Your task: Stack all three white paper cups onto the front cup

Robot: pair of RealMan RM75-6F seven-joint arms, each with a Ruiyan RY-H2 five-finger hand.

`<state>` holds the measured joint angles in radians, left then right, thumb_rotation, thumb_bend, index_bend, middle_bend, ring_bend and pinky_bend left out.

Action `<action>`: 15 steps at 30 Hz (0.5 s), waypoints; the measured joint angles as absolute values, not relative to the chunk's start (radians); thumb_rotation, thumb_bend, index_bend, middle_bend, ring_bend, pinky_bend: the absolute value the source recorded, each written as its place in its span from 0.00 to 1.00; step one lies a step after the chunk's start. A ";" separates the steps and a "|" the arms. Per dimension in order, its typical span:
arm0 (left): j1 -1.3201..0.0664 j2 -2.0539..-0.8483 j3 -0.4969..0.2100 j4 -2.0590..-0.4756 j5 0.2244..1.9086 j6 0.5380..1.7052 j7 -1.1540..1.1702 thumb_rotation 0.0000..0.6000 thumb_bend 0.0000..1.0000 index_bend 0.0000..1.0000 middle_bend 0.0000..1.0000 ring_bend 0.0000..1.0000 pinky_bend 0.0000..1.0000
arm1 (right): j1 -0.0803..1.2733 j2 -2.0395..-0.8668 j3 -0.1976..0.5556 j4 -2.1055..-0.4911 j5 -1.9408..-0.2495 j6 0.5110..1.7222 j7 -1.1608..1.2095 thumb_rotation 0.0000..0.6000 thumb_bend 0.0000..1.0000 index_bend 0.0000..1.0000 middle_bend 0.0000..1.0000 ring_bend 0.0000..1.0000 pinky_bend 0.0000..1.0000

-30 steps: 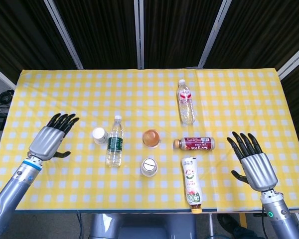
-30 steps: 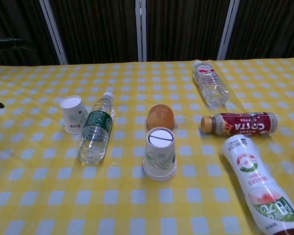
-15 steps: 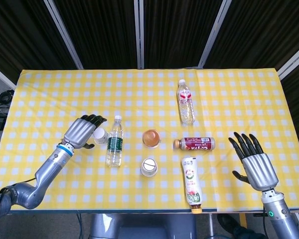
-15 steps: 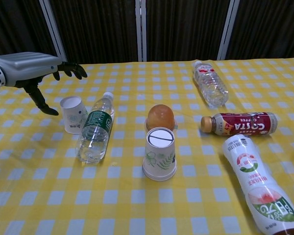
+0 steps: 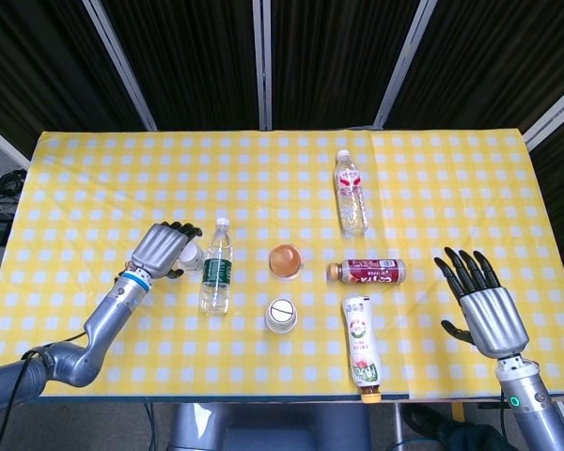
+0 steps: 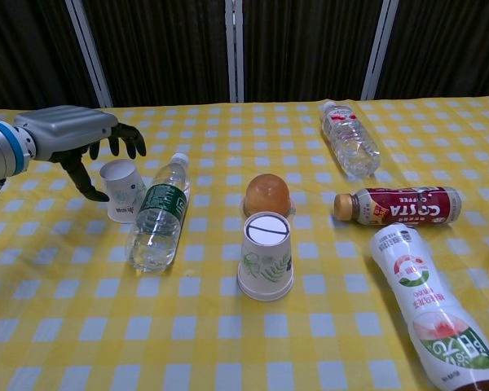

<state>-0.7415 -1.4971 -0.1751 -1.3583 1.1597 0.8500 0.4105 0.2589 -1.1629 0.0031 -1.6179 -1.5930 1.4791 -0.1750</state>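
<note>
Front cup: white paper cup with a green leaf print (image 6: 266, 257), standing upside down at the near middle of the counter (image 5: 94, 164), base up with a dark line across it, long axis vertical; in the head view (image 5: 280, 315).
Left cup: plain white paper cup with faint print (image 6: 123, 190), upside down and leaning slightly, base up, at the left of the counter; just left of the green-labelled bottle.
Third cup: an orange-brown rounded shape (image 6: 267, 194) sits directly behind the front cup; whether it is a cup cannot be told.
Left hand: silver hand with black fingers (image 6: 73, 138), arched over the left cup, fingers curled down on its far side and thumb low on its near left side; whether they touch the cup cannot be told. In the head view (image 5: 162, 249) the hand covers part of that cup.
Right hand: silver hand (image 5: 479, 305) at the near right, well apart from every cup, fingers spread and holding nothing.
Bottles: clear plastic bottle with green label (image 6: 158, 215) lying between the left cup and the front cup, cap pointing far; clear bottle with red and white label (image 6: 350, 139) lying at the far right; brown Costa coffee bottle (image 6: 399, 205) lying crosswise, cap to the left; white drink bottle (image 6: 429, 309) lying near right.
Counter cover: yellow and white checked cloth.
</note>
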 measured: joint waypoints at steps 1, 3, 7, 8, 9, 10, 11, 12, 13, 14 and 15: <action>-0.743 -1.501 -0.174 -1.353 1.155 0.850 0.409 1.00 0.20 0.37 0.36 0.36 0.47 | 0.258 -1.163 0.004 -1.618 -1.594 1.480 -0.175 1.00 0.00 0.00 0.00 0.00 0.00; -0.745 -1.508 -0.174 -1.342 1.151 0.853 0.407 1.00 0.21 0.42 0.40 0.40 0.51 | 0.255 -1.162 0.008 -1.618 -1.596 1.481 -0.174 1.00 0.00 0.00 0.00 0.00 0.00; -0.749 -1.524 -0.172 -1.319 1.143 0.863 0.402 1.00 0.23 0.49 0.46 0.45 0.57 | 0.251 -1.161 0.015 -1.618 -1.595 1.481 -0.174 1.00 0.00 0.00 0.00 0.00 0.00; -0.749 -1.525 -0.171 -1.317 1.142 0.864 0.401 1.00 0.23 0.50 0.47 0.46 0.58 | 0.250 -1.161 0.016 -1.618 -1.595 1.481 -0.175 1.00 0.00 0.00 0.00 0.00 0.00; -0.750 -1.526 -0.170 -1.315 1.142 0.866 0.400 1.00 0.23 0.50 0.47 0.46 0.58 | 0.250 -1.161 0.017 -1.617 -1.596 1.481 -0.176 1.00 0.00 0.00 0.00 0.00 0.00; -0.750 -1.528 -0.170 -1.313 1.143 0.870 0.399 1.00 0.23 0.51 0.48 0.46 0.58 | 0.248 -1.161 0.019 -1.617 -1.597 1.480 -0.176 1.00 0.00 0.00 0.00 0.00 0.00; -0.750 -1.528 -0.169 -1.313 1.143 0.873 0.397 1.00 0.23 0.51 0.48 0.46 0.58 | 0.248 -1.161 0.020 -1.617 -1.598 1.480 -0.177 1.00 0.00 0.00 0.00 0.00 0.00; -0.750 -1.529 -0.168 -1.313 1.144 0.876 0.394 1.00 0.23 0.51 0.48 0.46 0.58 | 0.247 -1.162 0.021 -1.617 -1.598 1.478 -0.177 1.00 0.00 0.00 0.00 0.00 0.00; -0.751 -1.528 -0.167 -1.314 1.145 0.878 0.393 1.00 0.23 0.51 0.48 0.46 0.58 | 0.247 -1.162 0.022 -1.617 -1.598 1.477 -0.177 1.00 0.00 0.00 0.00 0.00 0.00; -0.751 -1.526 -0.166 -1.316 1.146 0.879 0.392 1.00 0.23 0.51 0.48 0.46 0.58 | 0.246 -1.162 0.023 -1.617 -1.599 1.475 -0.178 1.00 0.00 0.00 0.00 0.00 0.00; -0.751 -1.524 -0.166 -1.319 1.147 0.881 0.391 1.00 0.23 0.51 0.48 0.46 0.58 | 0.246 -1.163 0.023 -1.617 -1.599 1.474 -0.179 1.00 0.00 0.00 0.00 0.00 0.00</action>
<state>-0.7507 -1.5242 -0.1663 -1.3194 1.1469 0.8815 0.3912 0.2457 -1.1625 0.0234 -1.6167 -1.5989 1.4740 -0.1787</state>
